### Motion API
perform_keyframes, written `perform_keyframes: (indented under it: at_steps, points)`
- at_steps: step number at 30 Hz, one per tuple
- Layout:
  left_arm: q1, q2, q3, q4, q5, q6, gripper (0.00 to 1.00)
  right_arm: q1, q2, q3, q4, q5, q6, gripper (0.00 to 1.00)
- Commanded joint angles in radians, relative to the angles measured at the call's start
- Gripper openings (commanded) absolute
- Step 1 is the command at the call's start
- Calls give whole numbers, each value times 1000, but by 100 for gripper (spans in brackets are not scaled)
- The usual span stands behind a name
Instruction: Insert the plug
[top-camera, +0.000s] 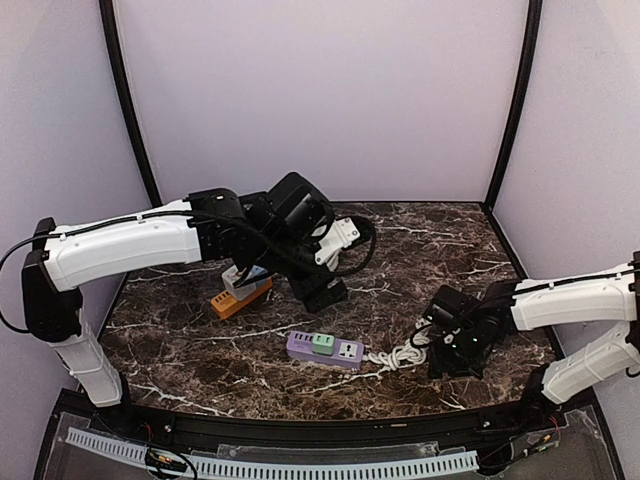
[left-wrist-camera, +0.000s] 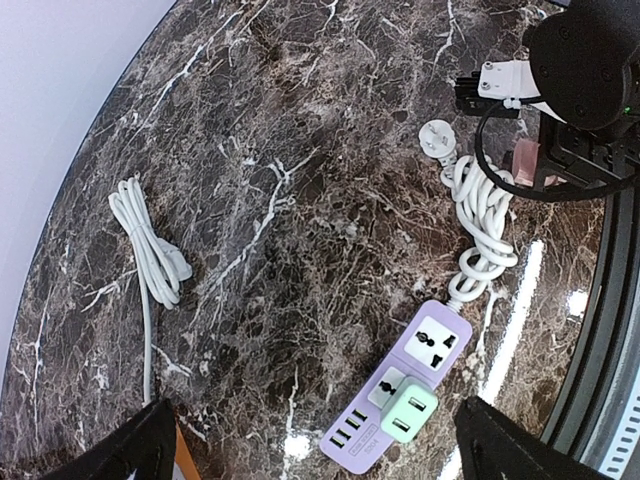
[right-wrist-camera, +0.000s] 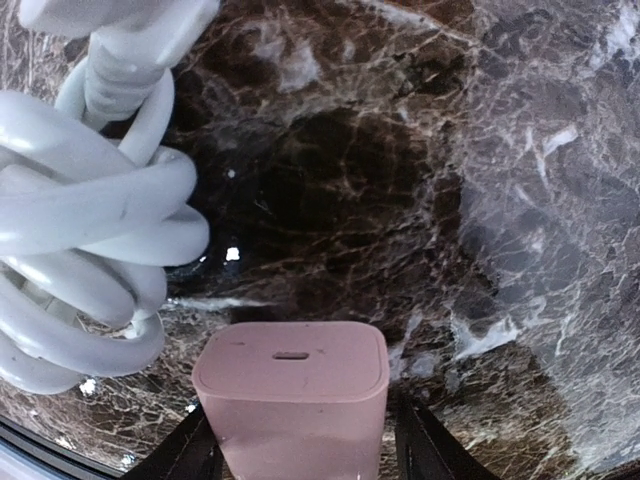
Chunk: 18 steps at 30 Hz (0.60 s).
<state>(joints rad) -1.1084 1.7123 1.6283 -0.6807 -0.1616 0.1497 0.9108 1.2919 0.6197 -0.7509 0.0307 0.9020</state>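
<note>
A lilac power strip (top-camera: 325, 349) (left-wrist-camera: 400, 395) lies near the table's front, with a mint-green plug (top-camera: 323, 342) (left-wrist-camera: 410, 412) seated in its socket beside the USB ports. Its white cord (top-camera: 400, 355) (left-wrist-camera: 480, 215) (right-wrist-camera: 80, 250) is coiled to its right. My left gripper (top-camera: 325, 290) (left-wrist-camera: 320, 445) hovers open above and behind the strip, holding nothing. My right gripper (top-camera: 455, 345) (right-wrist-camera: 300, 440) is low by the coil. A pink plug block (right-wrist-camera: 292, 395) (left-wrist-camera: 527, 162) stands between its fingers, with a small gap showing on the right side.
An orange power strip (top-camera: 240, 297) (left-wrist-camera: 185, 460) with a grey block on it lies at the left under the left arm. A loose white cable (left-wrist-camera: 150, 245) lies further back. The cord's own pronged plug (left-wrist-camera: 437, 138) rests near the right gripper. Lilac walls enclose the table.
</note>
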Motion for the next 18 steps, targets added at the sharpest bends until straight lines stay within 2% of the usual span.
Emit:
perform_keyframes:
  at_steps: [1, 7, 15, 18]
  points:
    - [2, -48, -16, 0, 3, -2, 99, 19, -24, -42, 86, 34, 41, 57]
    - [2, -58, -20, 2, -52, 3, 99, 42, -18, -81, 119, 50, 53, 50]
    - [2, -77, -35, 18, -105, 0, 99, 78, -33, -63, 115, 95, 58, 32]
    - [2, -90, -35, 17, -136, -1, 99, 80, -54, -37, 96, 107, 47, 20]
